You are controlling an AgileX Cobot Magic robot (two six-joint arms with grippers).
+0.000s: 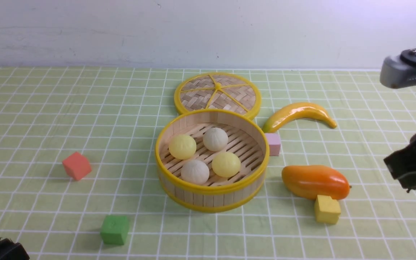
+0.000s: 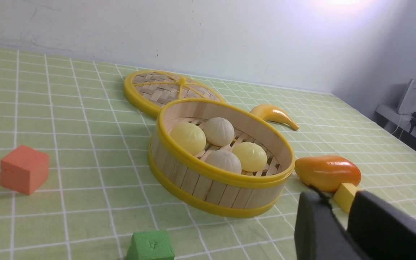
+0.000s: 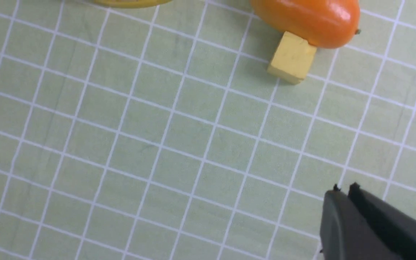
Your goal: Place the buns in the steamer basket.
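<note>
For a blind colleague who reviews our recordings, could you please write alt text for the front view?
A round bamboo steamer basket sits mid-table on a green checked cloth, holding all four buns, two pale yellow and two off-white. Its woven lid lies flat behind it; a banana, a mango and pink, yellow, red and green cubes lie around it.

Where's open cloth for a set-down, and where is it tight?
Most open: the left side, from the red cube back to the wall. Also the front strip between the green cube and yellow cube. Tight: right of the steamer basket, where pink cube, banana and mango cluster; the lid crowds behind it.
</note>
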